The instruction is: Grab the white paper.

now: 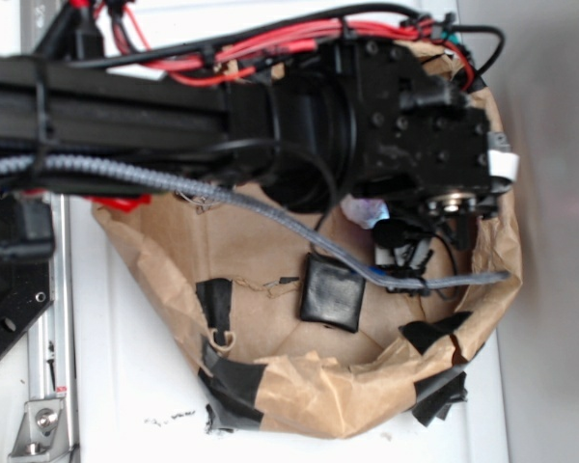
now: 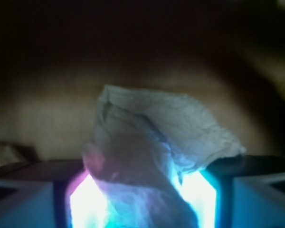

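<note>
1. Jaws first: in the wrist view my gripper has its two glowing pads on either side of the white paper, and the wad fills the gap between them. Both pads look pressed against it, so I judge myself clamped on the paper, though blur keeps me from seeing the contact lines cleanly.
2. That paper sits at the near middle of the wrist view, rising up and away from my pads, with its crumpled top leaning right.
3. From the exterior view only a small pale patch of the white paper peeks out under my gripper, inside the brown paper bowl patched with black tape.
4. Handling, as I judge it: very light, soft and springy, full of creases that give under pressure. It will not break, but a thin flap could tear or slip free.
5. Best hold is across the thick lower body of the wad, not the loose upper corner.
</note>
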Tool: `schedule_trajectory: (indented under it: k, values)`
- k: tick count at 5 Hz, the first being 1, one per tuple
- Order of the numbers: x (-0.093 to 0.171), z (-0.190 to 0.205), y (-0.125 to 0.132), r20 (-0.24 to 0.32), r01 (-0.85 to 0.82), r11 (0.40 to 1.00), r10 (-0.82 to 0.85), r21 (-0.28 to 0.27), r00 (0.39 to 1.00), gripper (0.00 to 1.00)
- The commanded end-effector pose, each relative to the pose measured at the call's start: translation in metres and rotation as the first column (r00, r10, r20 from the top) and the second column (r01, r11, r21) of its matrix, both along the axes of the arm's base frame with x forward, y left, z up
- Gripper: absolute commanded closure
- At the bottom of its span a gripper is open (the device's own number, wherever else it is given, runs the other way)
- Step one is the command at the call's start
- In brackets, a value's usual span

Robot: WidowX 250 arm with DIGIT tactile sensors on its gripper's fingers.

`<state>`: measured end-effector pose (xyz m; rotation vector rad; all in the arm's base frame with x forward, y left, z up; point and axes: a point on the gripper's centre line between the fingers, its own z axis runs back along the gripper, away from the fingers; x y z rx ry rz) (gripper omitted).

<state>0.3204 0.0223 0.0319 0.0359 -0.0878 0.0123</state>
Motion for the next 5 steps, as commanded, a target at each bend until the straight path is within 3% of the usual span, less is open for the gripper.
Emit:
schedule_trajectory:
  k: [1,2,3,4,5]
  values:
    - [-0.012,0.030,-0.014,0.100,0.030,1.000,-0.029,-0.006,0.995,1.00]
    - [-0.022,0.080,-0.026,0.187,0.053,0.998,-0.048,-0.021,0.981,1.00]
    - [-0.033,0.123,-0.028,0.176,0.034,0.999,-0.027,-0.040,0.984,1.00]
    - [-0.044,0.146,-0.028,0.103,0.023,0.999,-0.019,-0.037,0.994,1.00]
    - [-0.051,0.149,-0.030,0.075,0.013,0.999,-0.011,-0.030,0.997,1.00]
